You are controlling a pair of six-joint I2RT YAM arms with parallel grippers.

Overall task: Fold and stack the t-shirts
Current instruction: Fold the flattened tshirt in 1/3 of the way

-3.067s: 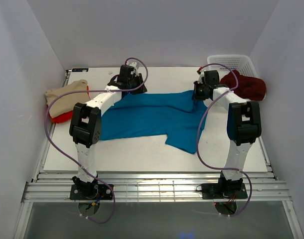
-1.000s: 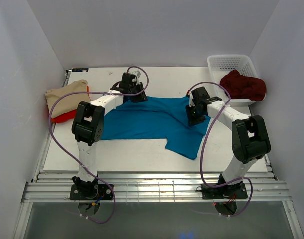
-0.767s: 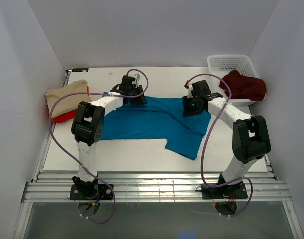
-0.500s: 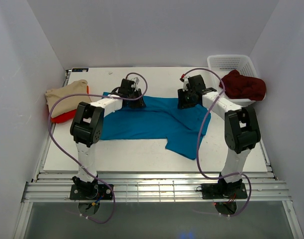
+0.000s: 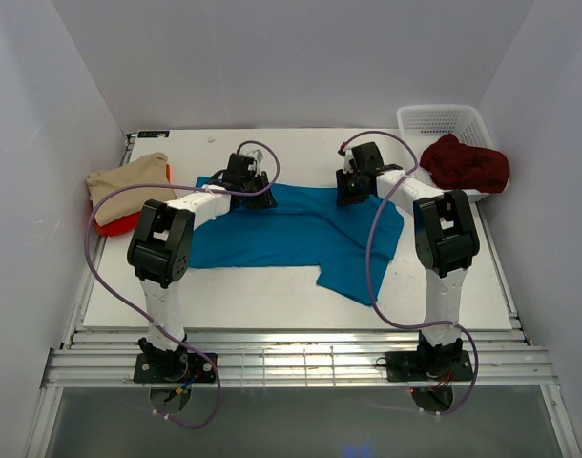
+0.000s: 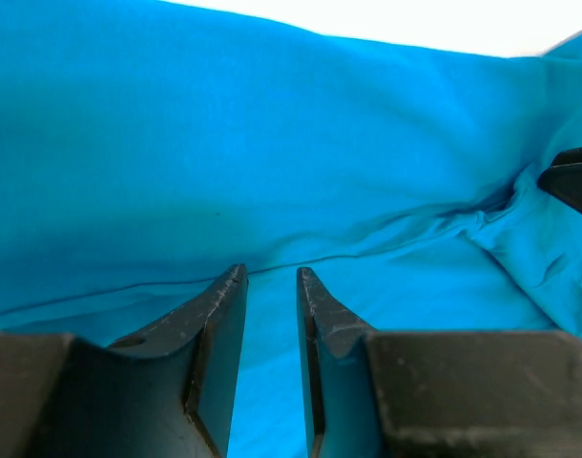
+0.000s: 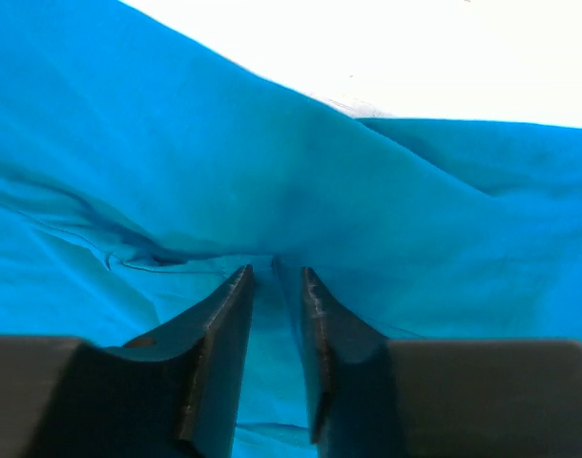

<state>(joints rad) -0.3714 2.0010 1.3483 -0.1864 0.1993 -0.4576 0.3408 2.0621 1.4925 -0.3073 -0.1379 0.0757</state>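
Observation:
A teal blue t-shirt (image 5: 291, 229) lies spread across the middle of the table, with one part hanging toward the front right. My left gripper (image 5: 248, 179) rests at its far left edge. In the left wrist view the jaws (image 6: 270, 272) stand a narrow gap apart over flat teal cloth (image 6: 272, 143). My right gripper (image 5: 349, 189) is at the shirt's far right edge; there a raised ridge of teal cloth (image 7: 224, 172) runs in between its jaws (image 7: 277, 270). A beige t-shirt (image 5: 129, 179) lies on a bright red one (image 5: 119, 225) at the left. The dark maroon t-shirt (image 5: 467, 164) is heaped in the basket.
A white lattice basket (image 5: 442, 118) stands at the table's back right corner. The beige and red pile takes up the far left edge. Purple cables loop off both arms above the table. White walls close in on both sides and at the back.
My right gripper has moved from the shirt's right middle up to its far edge. The left gripper has shifted slightly along the far left edge, where a teal corner now shows.

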